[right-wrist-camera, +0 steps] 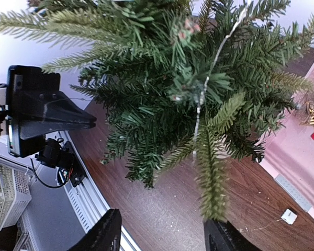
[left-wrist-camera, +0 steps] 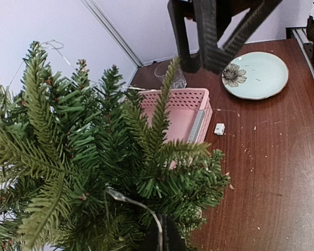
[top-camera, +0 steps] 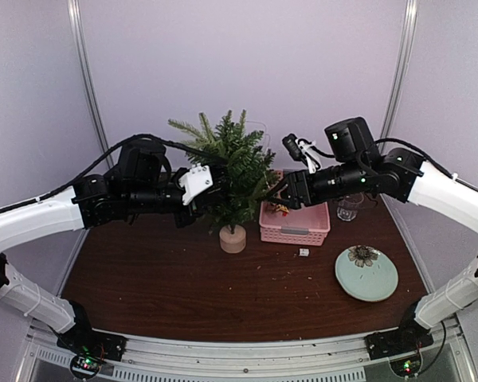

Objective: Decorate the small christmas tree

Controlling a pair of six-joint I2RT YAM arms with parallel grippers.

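Wire-draping, seemingly in hand: left gripper (left-wrist-camera: 161,236), at the left of the small christmas tree (top-camera: 237,171) standing upright on the table (top-camera: 159,278), pinches a thin wire (left-wrist-camera: 130,200); right gripper (right-wrist-camera: 167,236), at the tree's right, is part open and empty, and likely must next catch that wire.

Nothing legible here: no lettering, number, brand or sign in any view. The small white square piece (left-wrist-camera: 219,128) on the dark brown wooden table (left-wrist-camera: 282,172), right of centre in the left wrist view, is too small to show any print.
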